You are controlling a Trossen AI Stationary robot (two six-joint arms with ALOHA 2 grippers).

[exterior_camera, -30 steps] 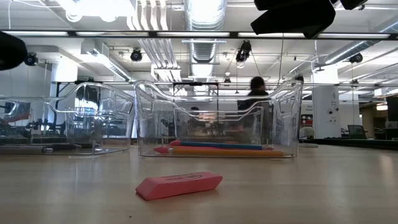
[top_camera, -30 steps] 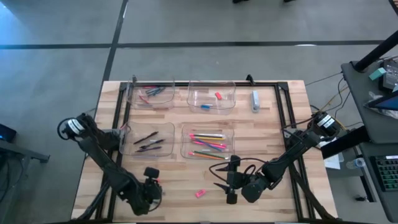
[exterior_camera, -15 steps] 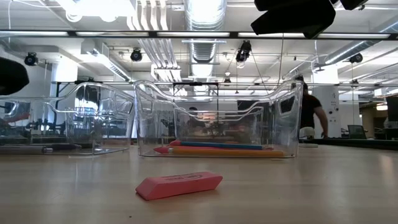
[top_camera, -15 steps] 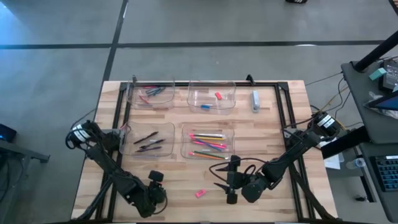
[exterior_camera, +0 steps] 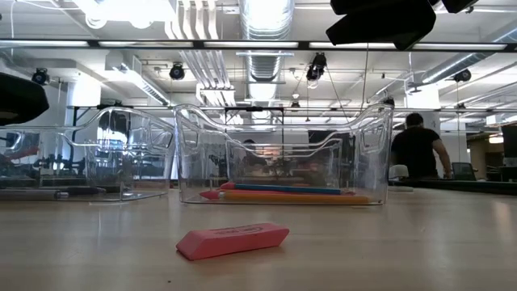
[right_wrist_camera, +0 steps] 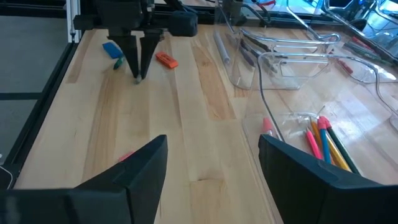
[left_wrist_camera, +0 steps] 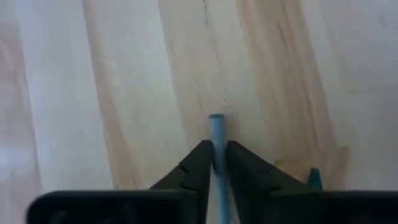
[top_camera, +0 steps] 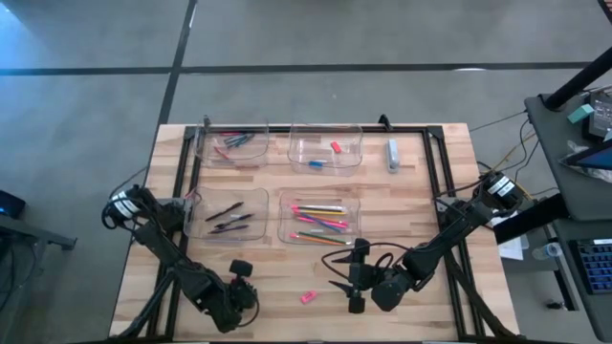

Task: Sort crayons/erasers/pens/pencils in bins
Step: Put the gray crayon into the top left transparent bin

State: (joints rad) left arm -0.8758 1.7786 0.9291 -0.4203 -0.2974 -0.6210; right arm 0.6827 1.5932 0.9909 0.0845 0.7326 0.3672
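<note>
- Left gripper (top_camera: 237, 291) low over near-left corner of table (top_camera: 430, 239), pointing down at the wood.
- Fingers clamped on a pale blue stick (left_wrist_camera: 216, 127); stick tip poking out past fingertips, close over bare wood. Cannot tell whether crayon or pencil.
- Seen from right wrist: same gripper (right_wrist_camera: 138, 68) with fingertips at the tabletop; blue eraser (right_wrist_camera: 112, 50) and orange-red eraser (right_wrist_camera: 165, 60) lying flat just beside it, one on each side. Small green bit (right_wrist_camera: 117, 64) next to the blue one, too small to identify.
- Right gripper (top_camera: 356, 287) near front edge, mid-table, above the surface, jaws spread wide, nothing between them.
- Pink eraser (top_camera: 308, 297) flat on table between the two grippers, nearer the right one, not touched.
- Far-left bin (top_camera: 198, 143): crayons (top_camera: 234, 141) inside.
- Far-right bin (top_camera: 292, 143): pink block (top_camera: 336, 147) and small blue piece (top_camera: 317, 163) inside.
- Near-left bin (top_camera: 191, 215): dark pens (top_camera: 228, 216) inside.
- Near-right bin (top_camera: 283, 218): pencils (top_camera: 320, 222) inside, lying roughly parallel.
- Pale blue-grey oblong item (top_camera: 392, 154) on table just right of far-right bin, outside it.
- Person (exterior_camera: 418, 149) in room behind table, well clear of the arms.
</note>
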